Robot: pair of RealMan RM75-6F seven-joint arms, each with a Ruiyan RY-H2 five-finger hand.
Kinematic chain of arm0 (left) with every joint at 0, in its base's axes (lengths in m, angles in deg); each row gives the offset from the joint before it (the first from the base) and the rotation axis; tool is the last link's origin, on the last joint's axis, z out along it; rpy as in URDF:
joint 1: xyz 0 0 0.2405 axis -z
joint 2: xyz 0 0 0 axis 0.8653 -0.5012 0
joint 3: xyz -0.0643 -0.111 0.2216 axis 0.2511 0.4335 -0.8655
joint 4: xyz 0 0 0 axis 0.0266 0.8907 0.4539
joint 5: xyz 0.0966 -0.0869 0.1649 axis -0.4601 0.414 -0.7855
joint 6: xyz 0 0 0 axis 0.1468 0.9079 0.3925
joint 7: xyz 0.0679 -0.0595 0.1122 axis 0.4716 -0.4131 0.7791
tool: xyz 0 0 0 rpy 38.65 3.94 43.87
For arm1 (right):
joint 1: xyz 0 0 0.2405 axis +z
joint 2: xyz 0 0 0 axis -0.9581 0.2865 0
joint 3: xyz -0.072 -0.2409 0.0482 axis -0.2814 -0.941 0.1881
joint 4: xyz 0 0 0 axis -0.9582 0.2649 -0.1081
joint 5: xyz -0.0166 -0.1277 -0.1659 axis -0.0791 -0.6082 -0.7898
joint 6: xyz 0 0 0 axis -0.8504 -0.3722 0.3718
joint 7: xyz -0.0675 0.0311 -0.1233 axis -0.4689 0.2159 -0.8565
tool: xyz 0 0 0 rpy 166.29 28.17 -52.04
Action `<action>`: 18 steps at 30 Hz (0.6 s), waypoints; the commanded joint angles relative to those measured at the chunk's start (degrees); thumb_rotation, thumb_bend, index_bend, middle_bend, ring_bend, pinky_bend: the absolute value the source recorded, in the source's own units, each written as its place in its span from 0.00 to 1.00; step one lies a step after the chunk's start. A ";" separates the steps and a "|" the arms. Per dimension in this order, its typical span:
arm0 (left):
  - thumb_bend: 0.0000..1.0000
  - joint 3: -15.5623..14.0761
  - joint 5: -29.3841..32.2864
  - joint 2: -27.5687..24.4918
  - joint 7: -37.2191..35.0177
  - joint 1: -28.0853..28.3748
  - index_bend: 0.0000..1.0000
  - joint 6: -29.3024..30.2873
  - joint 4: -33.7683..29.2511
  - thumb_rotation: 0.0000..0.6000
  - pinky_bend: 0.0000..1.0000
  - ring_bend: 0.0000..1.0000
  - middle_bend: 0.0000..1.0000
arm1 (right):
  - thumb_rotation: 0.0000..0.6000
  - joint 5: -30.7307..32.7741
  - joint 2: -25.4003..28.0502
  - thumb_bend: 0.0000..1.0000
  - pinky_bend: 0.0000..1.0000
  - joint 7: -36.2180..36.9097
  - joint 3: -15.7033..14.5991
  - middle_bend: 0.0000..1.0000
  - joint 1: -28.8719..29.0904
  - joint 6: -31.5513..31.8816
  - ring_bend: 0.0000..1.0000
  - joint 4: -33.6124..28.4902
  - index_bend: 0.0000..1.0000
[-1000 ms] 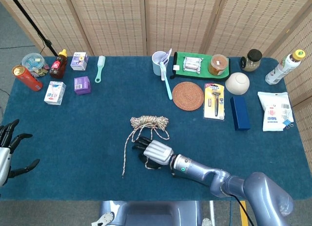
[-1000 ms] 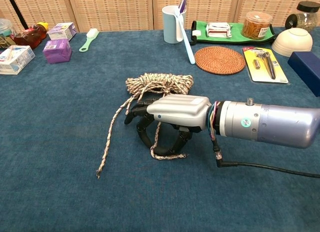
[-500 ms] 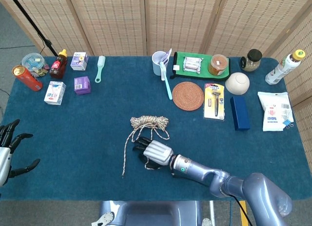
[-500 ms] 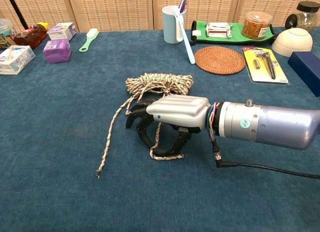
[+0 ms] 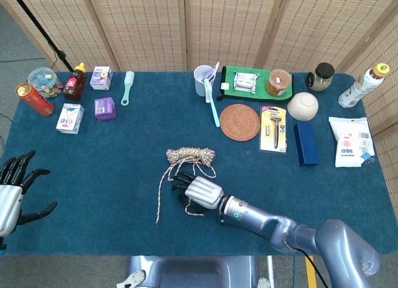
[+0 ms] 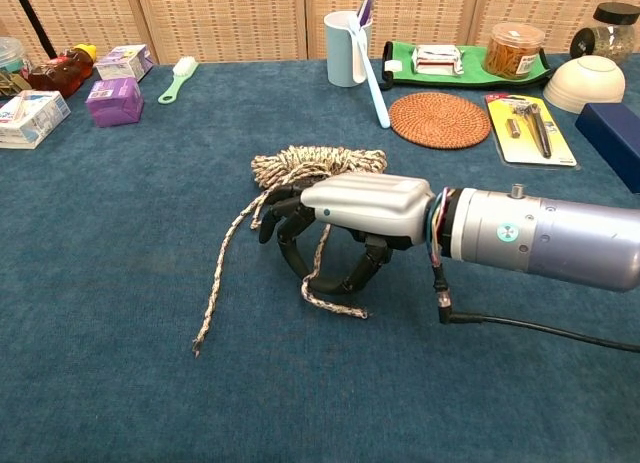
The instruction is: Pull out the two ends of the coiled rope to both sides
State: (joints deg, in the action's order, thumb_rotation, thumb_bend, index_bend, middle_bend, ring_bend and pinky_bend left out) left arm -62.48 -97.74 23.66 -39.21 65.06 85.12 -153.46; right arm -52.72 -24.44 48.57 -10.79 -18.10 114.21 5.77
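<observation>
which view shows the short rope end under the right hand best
The chest view: the short rope end shows close up, curving below the right hand, between its dark fingers. The head view shows the same end only as a small pale loop, mostly covered by the hand.

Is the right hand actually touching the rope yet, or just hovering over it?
Touching. In the chest view the right hand has its dark fingers curled down around a strand of the rope, which passes between them and under the palm.

Blue-carpeted table [image 5: 112, 157], coiled rope [image 5: 189, 155], woven coaster [image 5: 239, 122], white bowl [image 5: 302, 106], purple box [image 5: 104, 108]
</observation>
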 commanded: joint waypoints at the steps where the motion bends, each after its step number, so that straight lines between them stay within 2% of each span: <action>1: 0.15 -0.05 -0.95 -0.43 -0.21 1.21 0.30 -1.60 -0.27 0.86 0.00 0.02 0.04 | 1.00 1.02 1.57 0.46 0.00 -0.64 0.54 0.24 -1.21 1.17 0.05 -2.08 0.62; 6: 0.15 0.41 -1.27 -0.31 -0.36 5.37 0.31 -7.85 0.80 0.85 0.00 0.01 0.04 | 1.00 2.77 4.31 0.46 0.00 -2.27 1.21 0.24 -3.33 2.62 0.05 -5.94 0.62; 9: 0.15 1.03 -1.59 0.17 -0.20 8.21 0.34 -11.45 1.59 0.84 0.00 0.00 0.01 | 1.00 4.04 6.03 0.46 0.00 -3.69 1.70 0.24 -4.70 3.36 0.06 -8.39 0.63; 13: 0.15 2.67 -3.52 3.81 -2.29 15.04 0.40 -18.72 5.57 0.83 0.00 0.00 0.00 | 1.00 6.08 9.22 0.46 0.00 -6.20 2.02 0.24 -7.77 5.35 0.06 -12.37 0.63; 18: 0.15 2.99 -6.10 6.43 -3.58 19.80 0.47 -22.76 9.26 0.89 0.00 0.00 0.00 | 1.00 7.11 11.50 0.47 0.00 -8.48 2.12 0.25 -9.54 5.69 0.06 -15.99 0.63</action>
State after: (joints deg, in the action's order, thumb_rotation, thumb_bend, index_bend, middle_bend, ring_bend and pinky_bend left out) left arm -59.96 -102.49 28.63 -41.90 82.88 64.30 -145.71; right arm -46.17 -13.67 40.83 -8.78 -26.88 119.57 -9.26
